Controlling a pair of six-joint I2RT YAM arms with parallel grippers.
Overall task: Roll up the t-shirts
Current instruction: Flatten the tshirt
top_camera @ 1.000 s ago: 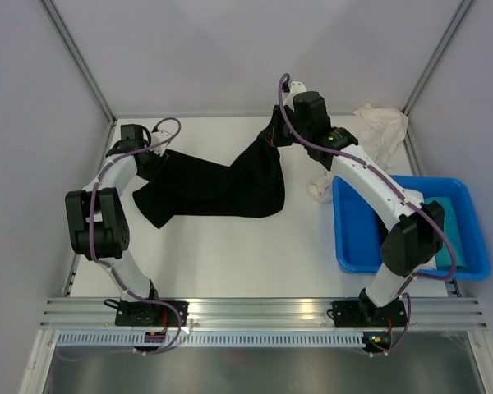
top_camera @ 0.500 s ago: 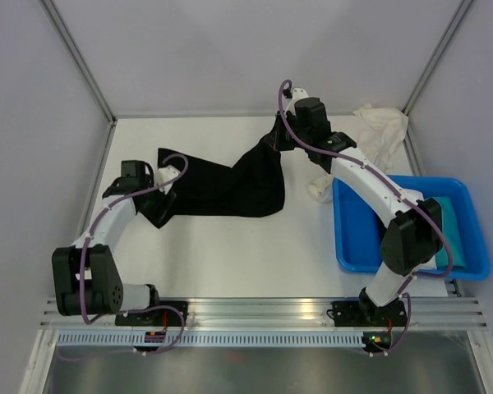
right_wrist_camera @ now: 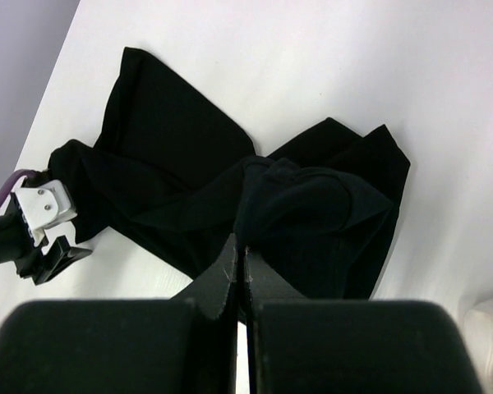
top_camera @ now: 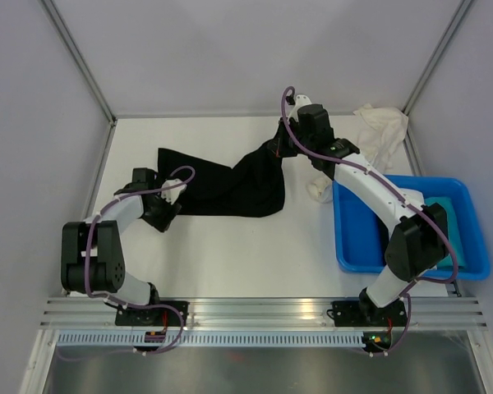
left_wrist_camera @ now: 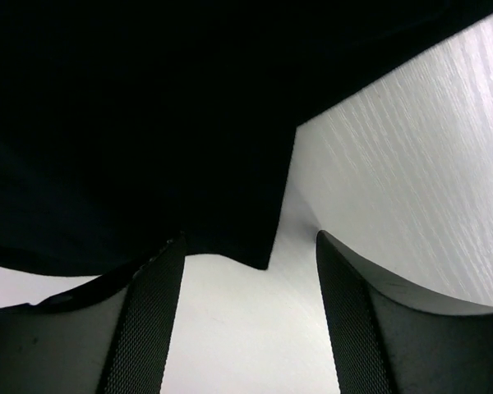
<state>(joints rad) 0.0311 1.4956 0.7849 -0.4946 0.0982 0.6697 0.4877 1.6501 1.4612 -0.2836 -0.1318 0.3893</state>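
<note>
The black t-shirt (top_camera: pixel 222 180) is spread in creases on the tabletop (top_camera: pixel 230 263), from centre left to upper centre of the top view. Its upper-right end is gathered up and pinched in the right pincer (right_wrist_camera: pixel 240 250), which is clenched on the cloth. At the lower-left end the left pincer (left_wrist_camera: pixel 248 238) is released, with a cloth corner seen between its parted fingers. A cream t-shirt (top_camera: pixel 382 131) is bunched at upper right. A teal t-shirt (top_camera: pixel 452 213) lies inside the blue tub (top_camera: pixel 343 234).
</note>
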